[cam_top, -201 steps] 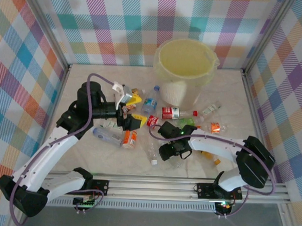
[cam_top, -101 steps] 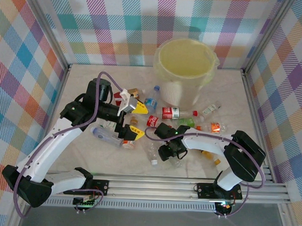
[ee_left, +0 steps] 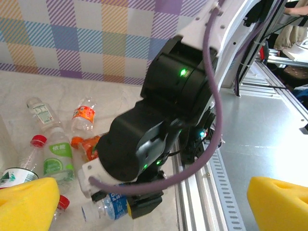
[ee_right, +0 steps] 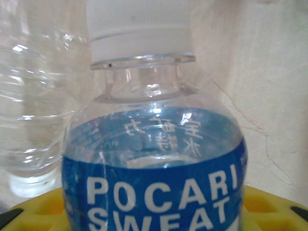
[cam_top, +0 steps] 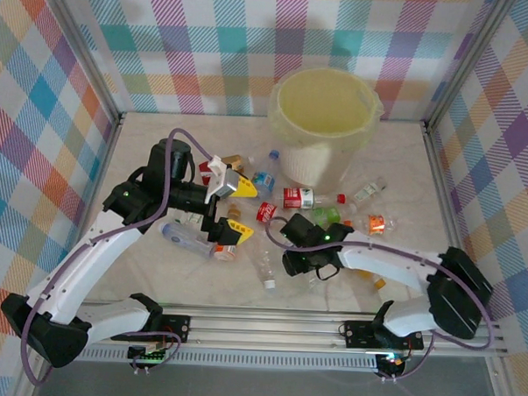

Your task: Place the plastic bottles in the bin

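My right gripper (ee_left: 108, 209) is shut on a clear bottle with a blue label (ee_right: 154, 192) and a white cap (ee_right: 139, 24), low over the table near its front. The bottle lies between the yellow pads (ee_right: 269, 207). In the top view the right gripper (cam_top: 289, 259) sits right of a clear bottle (cam_top: 265, 268). My left gripper (cam_top: 231, 210) hangs open to its left, its yellow fingertips (ee_left: 26, 202) wide apart, nothing between them. More bottles, red-labelled (cam_top: 297, 198), green (cam_top: 326, 216) and orange (cam_top: 377, 224), lie before the cream bin (cam_top: 371, 102).
Two more bottles (cam_top: 188, 238) lie below the left gripper. A crushed clear bottle (ee_right: 29, 120) lies just left of the held one. Checked walls enclose the table on three sides, and a metal rail (cam_top: 329, 324) runs along the front edge.
The right gripper's jaws have closed on the blue-labelled bottle. The left arm shifted a little toward the front a second ago, then hardly moved, open.
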Motion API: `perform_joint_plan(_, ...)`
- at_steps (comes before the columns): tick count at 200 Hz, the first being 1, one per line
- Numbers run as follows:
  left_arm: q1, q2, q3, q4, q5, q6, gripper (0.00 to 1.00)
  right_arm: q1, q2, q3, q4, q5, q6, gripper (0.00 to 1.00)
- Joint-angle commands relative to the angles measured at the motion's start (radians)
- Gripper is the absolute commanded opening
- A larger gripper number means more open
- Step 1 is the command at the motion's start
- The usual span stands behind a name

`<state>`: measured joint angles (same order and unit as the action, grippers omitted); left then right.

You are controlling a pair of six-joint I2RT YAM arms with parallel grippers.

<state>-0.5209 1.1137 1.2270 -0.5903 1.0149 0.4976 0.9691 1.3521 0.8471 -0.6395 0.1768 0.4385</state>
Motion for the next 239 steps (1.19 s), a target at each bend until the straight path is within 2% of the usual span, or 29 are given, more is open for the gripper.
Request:
perform_joint_plan(1, -0.014, -0.026, -0.026, 0.058, -0.017, -0.036, 1.0, 0.004, -0.081, -0.011, -0.005, 0.03, 0.034, 0.48)
perform_joint_plan(51, -0.014, -0.091, -0.09, 0.2, -0.116, -0.151, 1.0, -0.01, -0.226, 0.045, -0.011, 0.082, 0.03, 0.48)
perform_joint_plan(105, -0.015, -0.199, -0.193, 0.407, -0.273, -0.28, 1.0, -0.064, -0.291, 0.237, -0.011, 0.104, -0.051, 0.47)
perform_joint_plan(159, -0.014, -0.275, -0.271, 0.525, -0.413, -0.351, 1.0, -0.149, -0.208, 0.492, 0.015, 0.095, -0.165, 0.46)
perform_joint_plan(239, -0.014, -0.272, -0.293, 0.548, -0.493, -0.38, 1.0, -0.324, 0.034, 0.831, 0.08, 0.087, -0.233, 0.44)
